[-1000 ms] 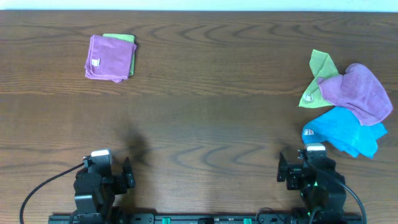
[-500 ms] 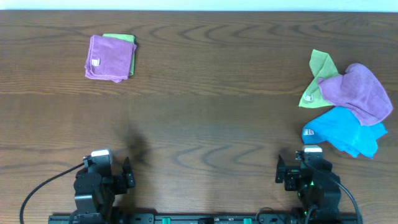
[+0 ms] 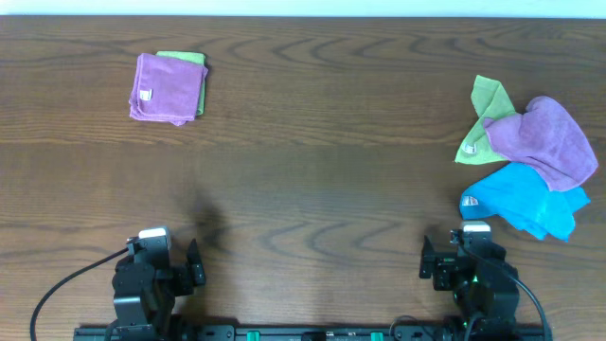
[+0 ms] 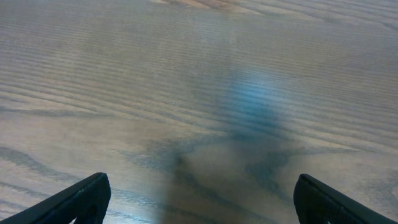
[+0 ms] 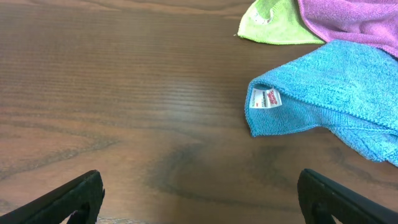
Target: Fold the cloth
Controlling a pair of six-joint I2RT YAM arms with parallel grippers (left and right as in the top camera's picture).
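A lilac-purple cloth point(image 3: 549, 140) lies crumpled at the right of the table, over a lime-green cloth point(image 3: 483, 118) and beside a bright blue cloth point(image 3: 525, 197). Its edge shows at the top of the right wrist view point(image 5: 348, 18). A second lilac-purple cloth point(image 3: 161, 87), folded with a small white tag, lies at the far left on a folded green cloth point(image 3: 189, 59). My left gripper point(image 3: 161, 256) is open and empty at the front left point(image 4: 199, 205). My right gripper point(image 3: 464, 254) is open and empty at the front right point(image 5: 199, 199), just short of the blue cloth point(image 5: 336, 93).
The dark wood table point(image 3: 322, 170) runs the full width. A white strip lines its far edge point(image 3: 303, 8). The green cloth's corner shows in the right wrist view point(image 5: 273, 22).
My right arm has come down slightly. The cloths and my left arm have not moved.
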